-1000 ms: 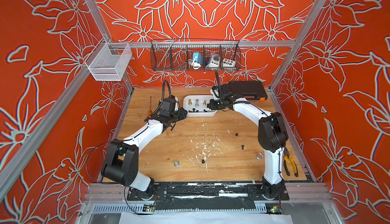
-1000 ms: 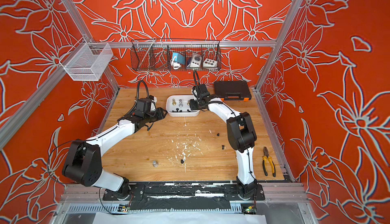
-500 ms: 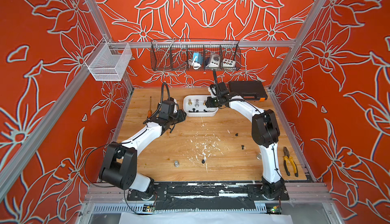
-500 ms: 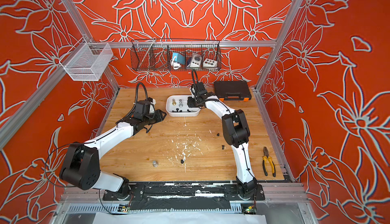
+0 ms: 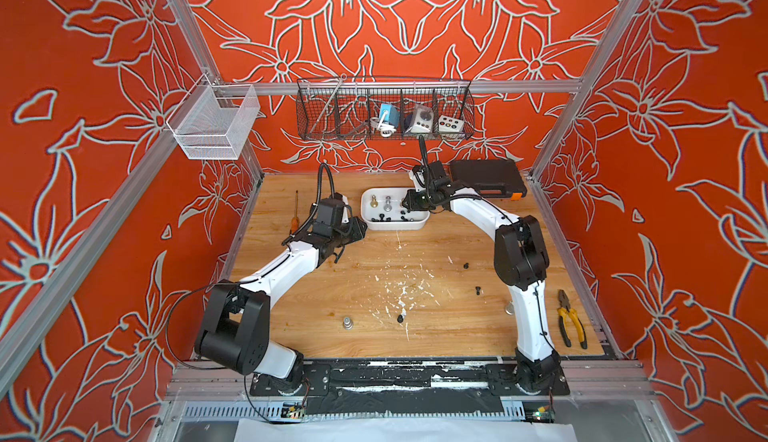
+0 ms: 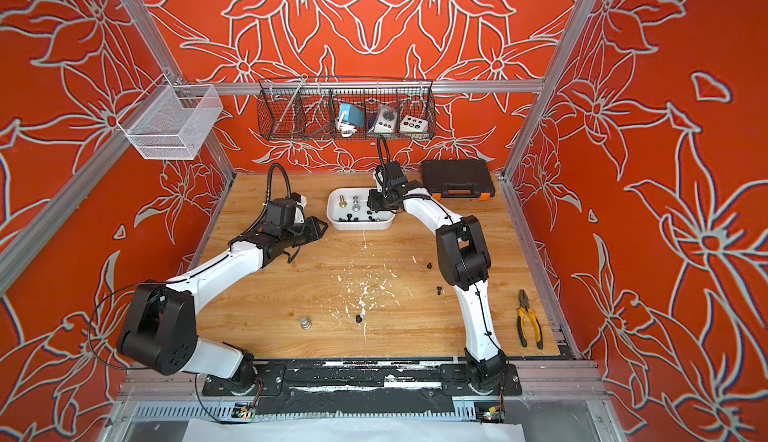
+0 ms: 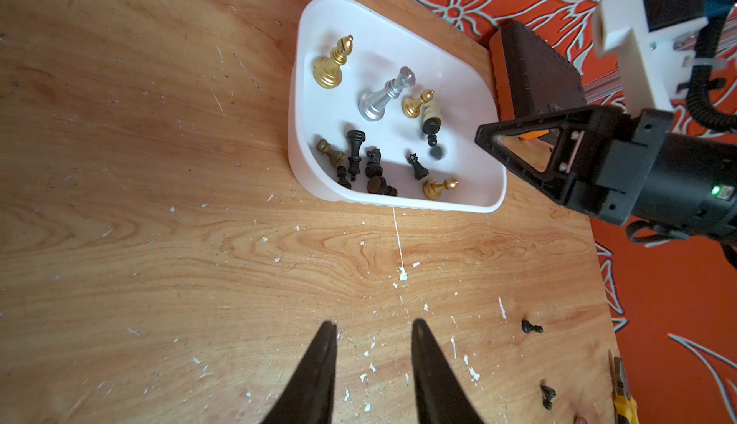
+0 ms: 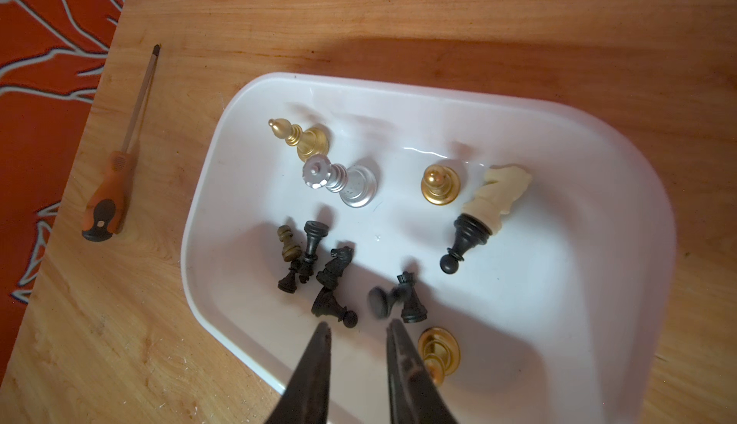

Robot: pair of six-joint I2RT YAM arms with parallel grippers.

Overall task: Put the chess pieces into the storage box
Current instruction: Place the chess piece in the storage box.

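The white box [image 8: 558, 282] sits on the wood table [image 5: 332, 294], and most of the pieces are in it. The right gripper [image 8: 357, 324] hangs over the box's right end with its two fingers apart, and nothing is between them. Just past its tips, inside the box, is a blurry black piece [image 8: 381, 302]. The box also holds a gold bishop [image 8: 303, 138], a tall silver piece [image 8: 343, 182] and a gold pawn [image 8: 438, 184], all standing up. There is a cream knight [image 8: 498, 196] touching a big black pawn [image 8: 462, 242], a bunch of small black ones [image 8: 315, 258], and a second gold pawn [image 8: 438, 352] standing up. The left gripper [image 7: 373, 324] is over bare table just left of the box, not touching it; its fingers are apart too and hold nothing. Some pieces lie outside the box, well away from it on the robot's side — a first black piece [image 5: 466, 266], a second black piece [image 5: 478, 291], a third black piece [image 5: 400, 318], a small silver piece [image 5: 347, 322] and a half-hidden silver piece [image 5: 509, 307]. A screwdriver [image 8: 115, 170] lies left of the box.
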